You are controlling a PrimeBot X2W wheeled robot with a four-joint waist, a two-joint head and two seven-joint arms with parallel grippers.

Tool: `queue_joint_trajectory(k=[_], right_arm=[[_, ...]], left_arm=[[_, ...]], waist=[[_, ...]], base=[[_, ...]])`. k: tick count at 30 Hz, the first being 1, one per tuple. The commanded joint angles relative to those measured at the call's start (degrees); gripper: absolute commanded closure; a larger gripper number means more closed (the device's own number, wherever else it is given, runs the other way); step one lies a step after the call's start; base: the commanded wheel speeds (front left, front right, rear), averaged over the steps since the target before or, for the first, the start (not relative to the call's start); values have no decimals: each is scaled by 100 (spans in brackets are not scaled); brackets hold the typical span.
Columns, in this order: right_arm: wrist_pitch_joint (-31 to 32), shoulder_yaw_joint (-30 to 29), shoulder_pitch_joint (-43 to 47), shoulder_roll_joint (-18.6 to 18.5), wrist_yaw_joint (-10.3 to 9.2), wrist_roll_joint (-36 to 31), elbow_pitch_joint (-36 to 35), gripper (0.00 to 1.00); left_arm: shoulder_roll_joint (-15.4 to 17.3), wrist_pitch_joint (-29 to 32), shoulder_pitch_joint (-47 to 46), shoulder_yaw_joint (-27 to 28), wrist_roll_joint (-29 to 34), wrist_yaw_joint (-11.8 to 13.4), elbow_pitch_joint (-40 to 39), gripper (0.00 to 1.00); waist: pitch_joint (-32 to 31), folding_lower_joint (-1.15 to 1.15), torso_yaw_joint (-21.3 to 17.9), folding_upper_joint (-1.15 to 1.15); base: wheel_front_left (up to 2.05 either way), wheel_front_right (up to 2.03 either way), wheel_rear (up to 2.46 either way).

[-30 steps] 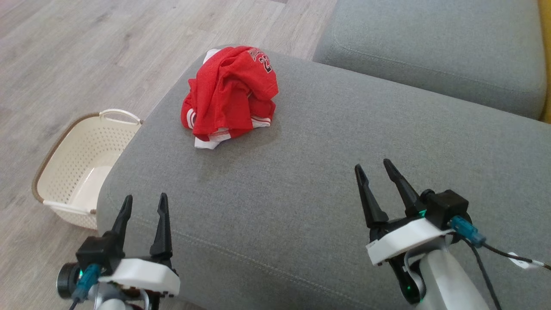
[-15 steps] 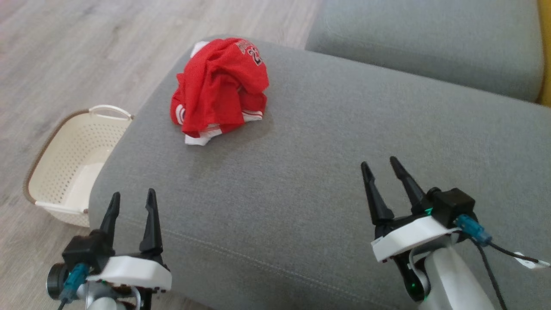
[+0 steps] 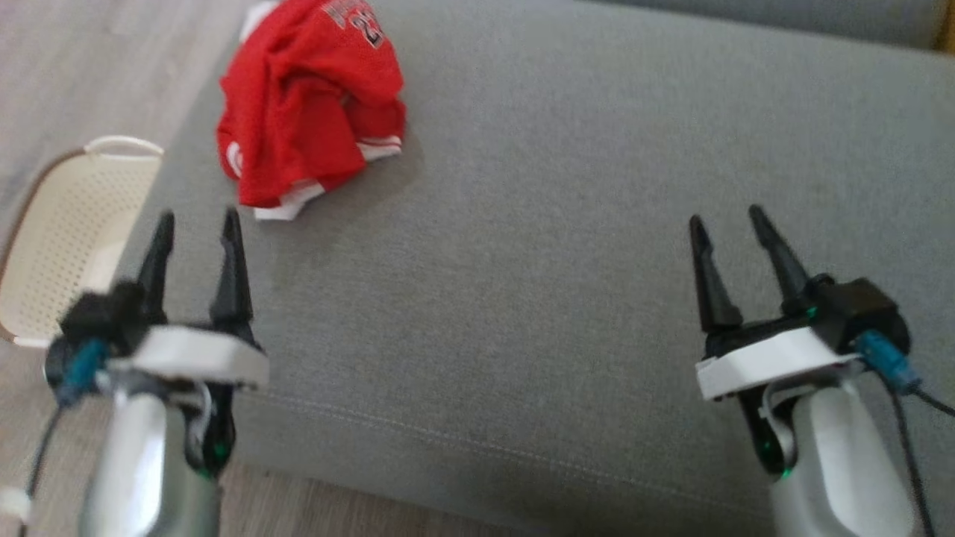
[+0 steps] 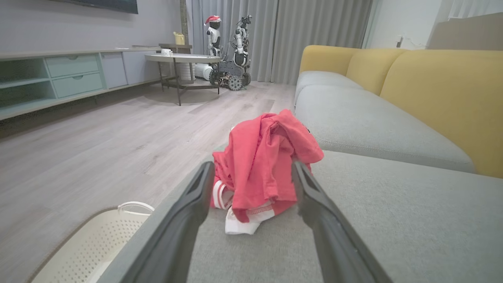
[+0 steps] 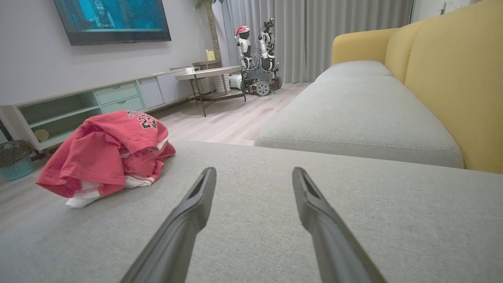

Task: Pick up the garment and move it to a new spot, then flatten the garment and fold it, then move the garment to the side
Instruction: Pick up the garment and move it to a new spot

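A crumpled red garment (image 3: 306, 104) with white trim and a black number lies bunched on the grey sofa cushion (image 3: 567, 246), near its far left corner. My left gripper (image 3: 198, 222) is open just short of it, fingers pointing at the heap; in the left wrist view the garment (image 4: 261, 165) sits straight ahead between the two fingers. My right gripper (image 3: 727, 224) is open over bare cushion well to the right, and the right wrist view has the garment (image 5: 108, 153) off to its left. Neither gripper touches the cloth.
A cream perforated basket (image 3: 63, 231) stands on the wooden floor beside the cushion's left edge, also seen in the left wrist view as the basket (image 4: 94, 245). Yellow sofa backrests (image 5: 452, 74) rise on the right. A second grey cushion (image 4: 365, 122) lies beyond.
The head camera has dipped and shifted, so the scene slid up the picture. Both grippers have advanced over the cushion, the left one now close to the garment. The garment lies as before.
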Motion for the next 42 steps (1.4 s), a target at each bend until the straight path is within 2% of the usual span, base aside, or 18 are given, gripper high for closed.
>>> queue_joint_trajectory(k=[1,7,8,13,19,27,28,29,30,31,36,42], right_arm=[[52,60,-237,-40,37,-95,-330,0],[284,-24,-304,-142,37,-212,-861,0],[343,-21,-313,-153,37,-241,-993,0],[437,-34,-336,-179,37,-298,-1214,0],[448,-4,-332,-181,37,-353,-1252,0],[436,-13,-365,-171,37,-335,-1270,0],[431,-16,-361,-174,37,-337,-1267,0],[427,-17,-356,-175,37,-340,-1263,0],[424,-17,-350,-174,37,-344,-1260,0],[421,-16,-347,-171,37,-346,-1252,0],[387,15,-336,-146,37,-339,-1119,0],[287,18,-329,-92,37,-267,-860,0]], left_arm=[[183,-69,-445,262,-89,-42,32,0],[542,267,-1691,388,-262,-101,1050,0],[707,393,-2080,394,-249,-112,1355,0],[977,543,-2869,347,-267,-161,1954,0],[1219,453,-3450,151,-142,-198,2653,0],[1354,298,-3853,24,-78,-204,3368,0],[1368,279,-3890,-14,-68,-212,3456,4],[1378,250,-3925,-47,-62,-220,3528,58],[1391,204,-3958,-67,-59,-224,3577,95],[1409,143,-3989,-71,-57,-225,3598,100],[1405,-44,-3989,-45,-60,-169,3409,100],[1420,-66,-3695,212,-145,-105,2362,100]], waist=[[387,0,-205,0],[939,0,-404,0],[1081,0,-470,0],[1357,0,-617,0],[1443,0,-776,0],[1512,0,-880,0],[1520,0,-884,0],[1525,0,-885,0],[1529,0,-885,0],[1530,0,-883,0],[1404,0,-855,0],[1058,0,-826,0]], base=[[0,0,0],[0,0,0],[0,0,0],[0,0,0],[0,0,0],[0,0,0],[0,0,0],[0,0,0],[0,0,0],[0,0,0],[0,0,0],[0,0,0]])
